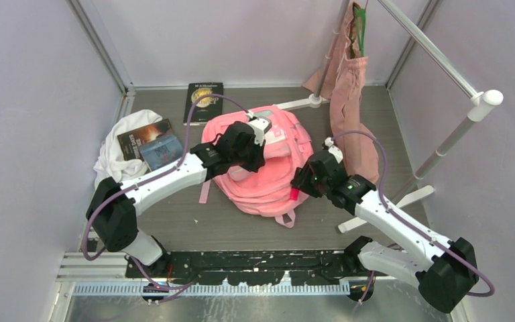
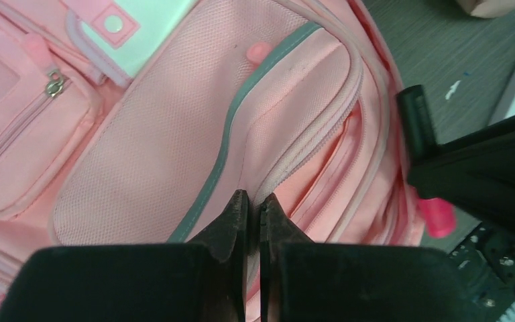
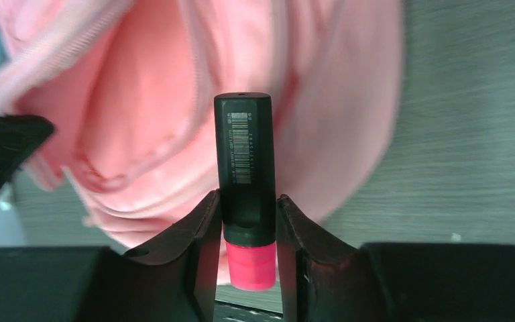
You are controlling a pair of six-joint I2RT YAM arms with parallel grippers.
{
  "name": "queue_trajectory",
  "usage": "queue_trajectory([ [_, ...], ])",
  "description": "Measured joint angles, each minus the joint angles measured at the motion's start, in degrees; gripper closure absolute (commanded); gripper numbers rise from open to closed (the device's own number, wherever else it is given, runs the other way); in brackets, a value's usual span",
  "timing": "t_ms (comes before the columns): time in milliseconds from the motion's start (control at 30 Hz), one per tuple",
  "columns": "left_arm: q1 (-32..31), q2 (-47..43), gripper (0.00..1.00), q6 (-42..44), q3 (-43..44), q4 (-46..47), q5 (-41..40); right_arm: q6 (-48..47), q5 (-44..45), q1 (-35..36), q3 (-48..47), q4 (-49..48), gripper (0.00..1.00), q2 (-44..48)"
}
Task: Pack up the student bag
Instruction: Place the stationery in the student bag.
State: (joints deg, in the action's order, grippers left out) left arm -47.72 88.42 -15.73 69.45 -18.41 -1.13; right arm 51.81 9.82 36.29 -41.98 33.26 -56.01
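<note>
Grey tabletop [image 1: 174, 221], top view: student bag [image 1: 271, 181] lies centre, between both arms. Left wrist view: left gripper [image 2: 253, 204] is closed, apparently pinching the pocket edge [image 2: 322, 144]; slipping fabric would shut the opening. Right wrist view: right gripper [image 3: 247, 198] clamps a marker [image 3: 243, 147] beside the bag; misalignment risks snagging.

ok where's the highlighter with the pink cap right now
The highlighter is clamped in the right gripper, right of centre in the top view, just beside the student bag's near right edge.
</note>
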Motion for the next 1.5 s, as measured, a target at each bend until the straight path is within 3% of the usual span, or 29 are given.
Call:
queue_trajectory([
  [367,0.5,0.39,1.0,-4.07,3.19,-2.43,7.69,13.81,-2.45,1.9,-2.73,-13.86,0.99,-11.34],
  [400,0.48,0.39,1.0,-4.31,3.19,-2.43,7.93,16.15,-2.25,1.9,-2.86,-15.34,0.9,-13.09],
  [500,0.55,0.39,1.0,-4.92,3.19,-2.45,8.46,19.82,-1.55,2.49,-2.62,-19.21,0.36,-16.31],
  [533,0.57,0.39,1.0,-4.92,3.26,-2.47,8.39,20.7,-0.9,2.8,-2.1,-21.81,0.28,-17.14],
  [633,1.49,0.48,1.0,-5.11,4.26,-2.64,7.87,21.9,0.96,4.26,-0.83,-26.01,0.2,-18.05],
  [800,2.51,0.48,1.0,-5.35,4.7,-2.54,8.31,20.87,2.12,5.16,-0.2,-29.05,0.25,-17.97],
  [867,2.51,0.48,1.0,-5.42,4.7,-2.54,9.03,19.89,2.03,5.27,0.76,-29.14,0.35,-16.28],
  [933,2.45,0.61,0.97,-5.55,4.7,-2.6,9.97,18.73,1.92,5.38,2.34,-28.76,0.53,-12.87],
  [1033,2.47,1.29,0.55,-6.16,4.66,-2.27,11.91,16.79,2.12,5.4,4.59,-25.55,0.8,-5.09],
  [1100,2.6,2.01,0.48,-6.62,4.7,-1.62,15.65,15.5,2.95,5.55,5.73,-22.4,0.88,0.35],
  [1200,2.67,3.93,0.48,-6.47,7.37,-3.34,19.21,13.64,4.68,5.55,6.67,-17.38,0.89,6.14],
  [1333,4.13,4.74,0.5,-6.73,10.14,-4.39,21.2,9.49,6.38,5.57,6.49,-12.02,0.8,9.14],
  [1500,10.49,1.86,0.48,-7.96,5.38,-4.7,23.43,1.95,5.07,5.86,0.22,-6.99,0.76,2.29],
])
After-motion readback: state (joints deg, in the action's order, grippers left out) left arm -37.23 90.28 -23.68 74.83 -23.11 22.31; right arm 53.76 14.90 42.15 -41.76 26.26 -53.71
